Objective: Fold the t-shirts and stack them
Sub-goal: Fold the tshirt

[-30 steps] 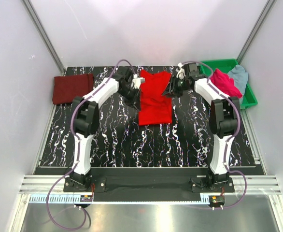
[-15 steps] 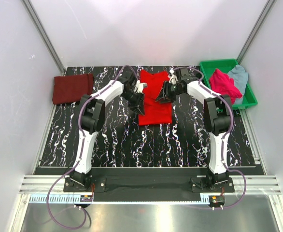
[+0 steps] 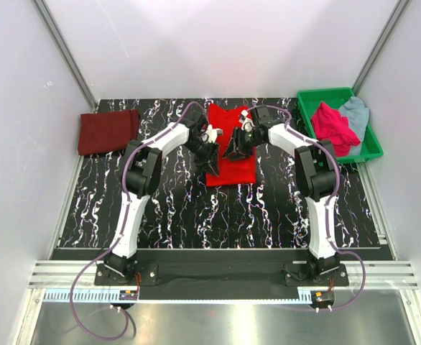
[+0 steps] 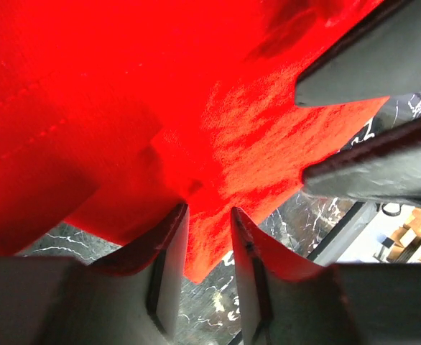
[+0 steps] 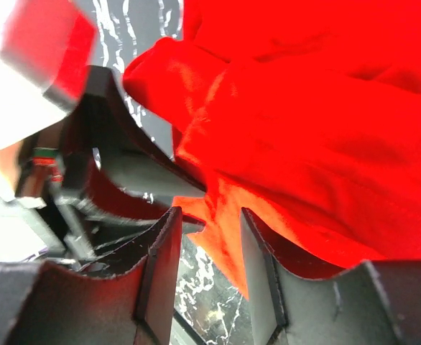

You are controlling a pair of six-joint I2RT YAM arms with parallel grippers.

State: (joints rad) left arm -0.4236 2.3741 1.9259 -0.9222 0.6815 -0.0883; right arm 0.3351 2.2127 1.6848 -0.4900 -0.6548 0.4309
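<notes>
The bright red t-shirt (image 3: 236, 169) lies at the back middle of the table, its sides drawn in. My left gripper (image 3: 210, 149) and right gripper (image 3: 232, 148) meet over its middle, almost touching. In the left wrist view the left gripper (image 4: 209, 215) has its jaws slightly parted, with a corner of the red shirt (image 4: 218, 129) between the tips. In the right wrist view the right gripper (image 5: 209, 219) is likewise parted over a corner of the red cloth (image 5: 304, 129). The dark maroon shirt (image 3: 108, 131) lies folded at the back left. The magenta-pink shirt (image 3: 332, 123) and the pale grey-blue shirt (image 3: 355, 111) lie in the tray.
The green plastic tray (image 3: 325, 93) stands at the back right corner. The black marbled table (image 3: 196, 215) ends at white walls on three sides. A metal rail runs along the near edge by the arm bases.
Both grippers have moved inward from the red shirt's two sides to its middle. The shirt looks about as wide as before.
</notes>
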